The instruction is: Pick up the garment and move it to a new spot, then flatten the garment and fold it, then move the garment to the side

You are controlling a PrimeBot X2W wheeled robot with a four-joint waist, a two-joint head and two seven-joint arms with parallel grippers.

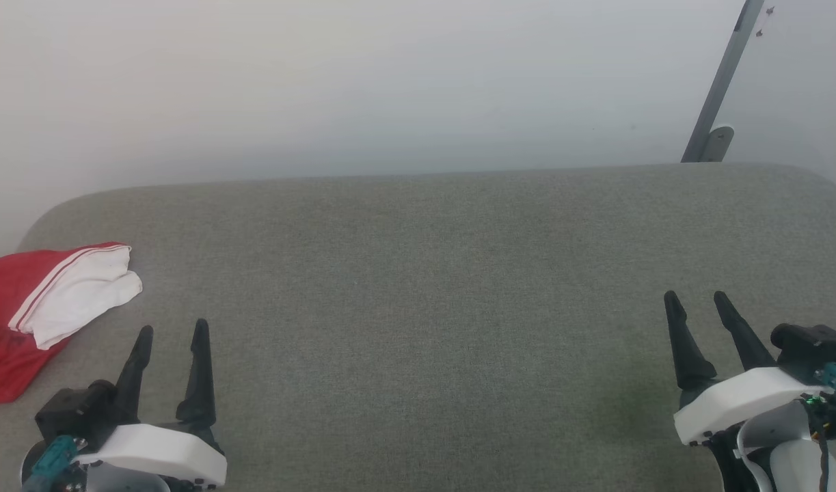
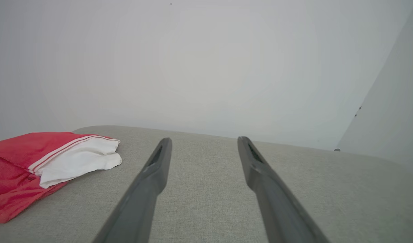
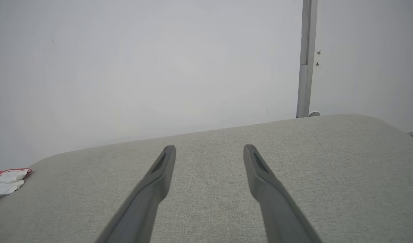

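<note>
Head view: garment red, white-sleeved

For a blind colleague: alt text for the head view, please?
A red garment with a white sleeve lies at the left edge of a grey cushioned surface. The left gripper and right gripper sit open and empty at the lower corners.

A wide surface covered in grey woven cloth, with rounded far corners, is seen against a plain pale wall. At the far right a slanted grey metal bar is seen on the wall, with two small dark screws beside it.
</note>
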